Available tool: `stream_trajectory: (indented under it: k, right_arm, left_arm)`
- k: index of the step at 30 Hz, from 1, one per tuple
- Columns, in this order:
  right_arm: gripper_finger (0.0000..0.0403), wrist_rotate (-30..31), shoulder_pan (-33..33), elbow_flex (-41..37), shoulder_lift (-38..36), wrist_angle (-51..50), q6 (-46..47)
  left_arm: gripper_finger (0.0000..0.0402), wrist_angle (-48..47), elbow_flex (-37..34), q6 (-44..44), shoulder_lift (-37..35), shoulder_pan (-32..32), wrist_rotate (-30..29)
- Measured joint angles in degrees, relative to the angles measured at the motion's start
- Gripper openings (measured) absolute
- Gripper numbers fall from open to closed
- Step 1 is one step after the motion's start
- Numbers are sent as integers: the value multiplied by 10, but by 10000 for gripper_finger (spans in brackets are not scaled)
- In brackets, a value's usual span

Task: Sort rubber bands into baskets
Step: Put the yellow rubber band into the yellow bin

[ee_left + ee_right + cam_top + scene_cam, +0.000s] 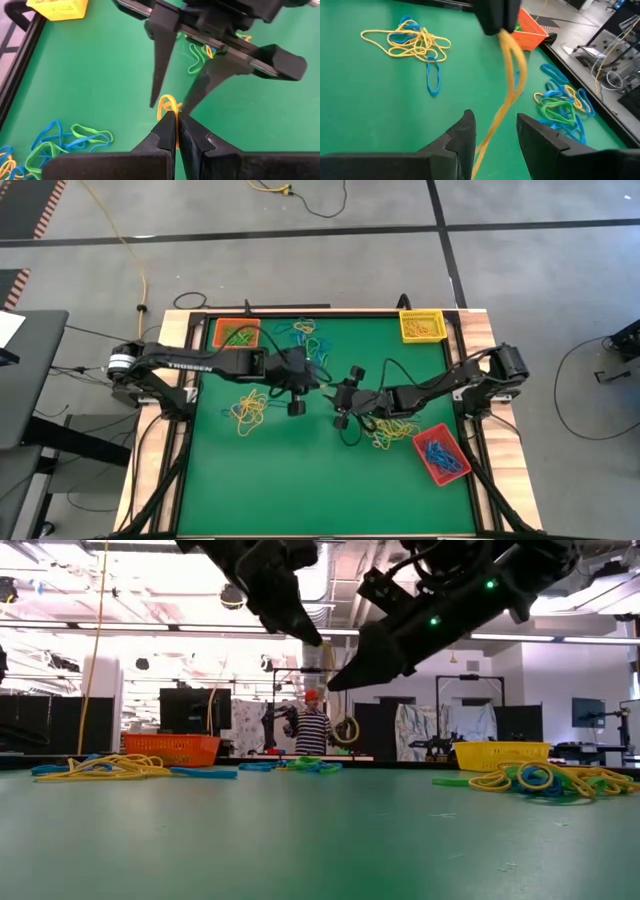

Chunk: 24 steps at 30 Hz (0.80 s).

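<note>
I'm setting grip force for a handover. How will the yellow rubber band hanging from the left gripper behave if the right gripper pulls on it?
The yellow rubber band hangs limp from the shut left gripper, so it is probably floppy and very light. It trails down between the open right gripper's fingers, so a pull would likely stretch it before it comes free. Being thin, it may slip out sideways.

The green table (pixel 300 480) carries orange basket (pixel 236 333), yellow basket (pixel 421 326), red basket (pixel 441 454), and scattered rubber bands (pixel 250 409).

Green table mat (pixel 300 470), orange basket (pixel 237 333), yellow basket (pixel 421 325), red basket (pixel 441 453) (seemingly blue bands inside), yellow, blue, green rubber bands (pixel 250 408)
</note>
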Motion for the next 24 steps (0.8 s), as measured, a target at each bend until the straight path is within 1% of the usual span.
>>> stream_trajectory:
  k: [10, 17, 19, 24]
  right_arm:
    - [166, 3, -2, 0, 1, 12, -2]
    - [133, 2, -2, 0, 1, 12, 0]
    - [123, -7, -2, 0, 1, 12, 1]
    - [112, -12, -2, 0, 1, 12, 1]
  left_arm:
    - [0, 1, 0, 2, 0, -14, 0]
    - [0, 7, 0, 4, 0, -22, 0]
    - [0, 12, 0, 4, 0, -26, 0]
    - [0, 20, 0, 3, 0, -33, 0]
